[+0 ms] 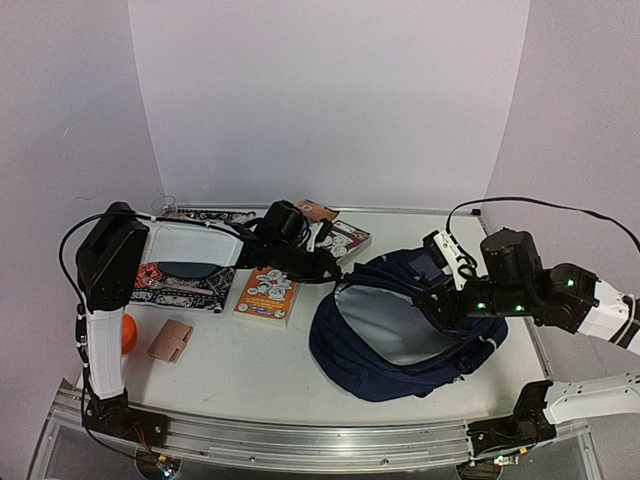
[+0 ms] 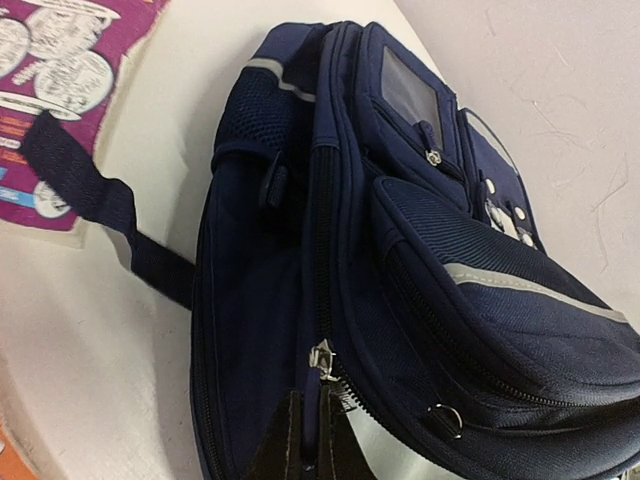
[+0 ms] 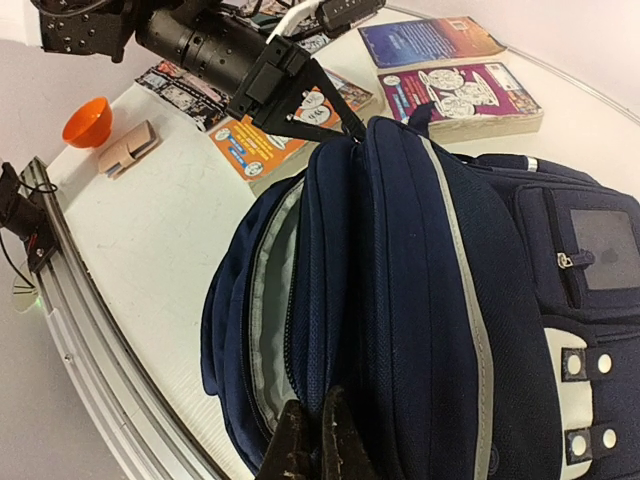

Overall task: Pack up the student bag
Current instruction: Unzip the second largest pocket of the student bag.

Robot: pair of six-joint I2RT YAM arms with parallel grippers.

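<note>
White table [image 1: 230, 360], student bag [image 1: 400, 375] right of centre, main compartment agape. My left gripper [image 1: 322, 268] and right gripper [image 1: 443, 300] each pinched on its rim. Outside: orange book [image 1: 266, 293]; packing not yet begun, I judge.

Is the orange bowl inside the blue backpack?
No, the orange bowl sits out on the table, well apart from the student bag.

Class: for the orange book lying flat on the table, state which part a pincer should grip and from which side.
Probably the near edge, coming low from the arms' side. The orange book lies flat, so only an edge fits a pincer; that edge faces bare table, while the patterned mat crowds its left.
</note>
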